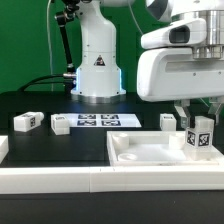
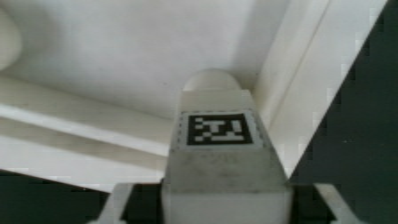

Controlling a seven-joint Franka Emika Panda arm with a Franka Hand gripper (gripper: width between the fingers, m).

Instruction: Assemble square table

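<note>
Along the left of the exterior frame, loose leg blocks (image 1: 25, 122) lie on the black tabletop (image 1: 70, 145), well apart from the work. At lower centre sits the white square tray (image 1: 140, 155). At lower right the pincer (image 1: 200, 122) is clamped on one leg (image 1: 201, 138), held upright with its long axis vertical. The wrist view shows that leg (image 2: 222, 150) pointing down just beside the rim (image 2: 311, 60). I cannot tell whether it touches.
</note>
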